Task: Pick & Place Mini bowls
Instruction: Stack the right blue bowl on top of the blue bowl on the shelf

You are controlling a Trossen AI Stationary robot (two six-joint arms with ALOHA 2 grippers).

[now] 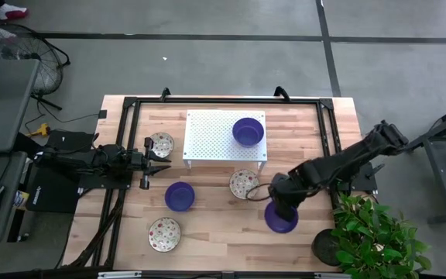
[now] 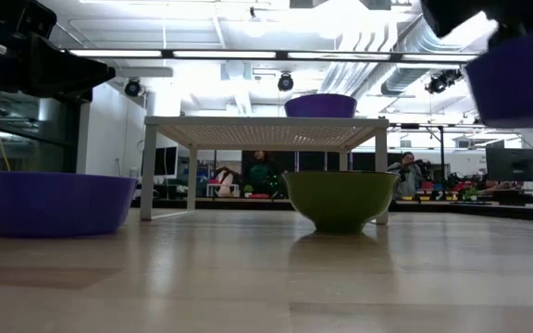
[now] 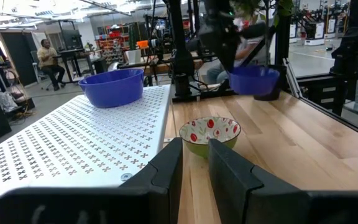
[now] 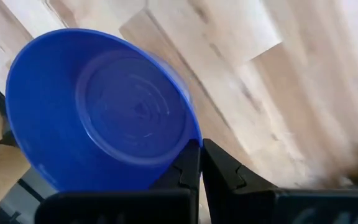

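My right gripper (image 1: 279, 203) points down at the table's near right and is shut on a deep blue mini bowl (image 1: 281, 218), which hangs high above the table (image 2: 521, 74). A second blue bowl (image 1: 248, 131) stands on the white perforated rack (image 1: 215, 143). A third (image 1: 180, 196) rests on the wood. Cream speckled bowls sit near the rack's right leg (image 1: 244, 184), left of the rack (image 1: 161, 144) and at the near edge (image 1: 164, 233). My left gripper (image 1: 158, 168) waits level at the left, slightly open, holding nothing. My right gripper pinches the blue bowl's rim (image 4: 190, 144) between its two fingertips, one finger on the inner side of the wall and one on the outer. The fingers come from above, pointing down. The bowl hangs beside and below them, mouth up, lifted clear of the table.
A black frame (image 1: 327, 132) runs round the table's far and side edges. A potted plant (image 1: 378, 232) stands at the near right corner, close to my right arm. Bare wood lies between the near bowls and the right arm.
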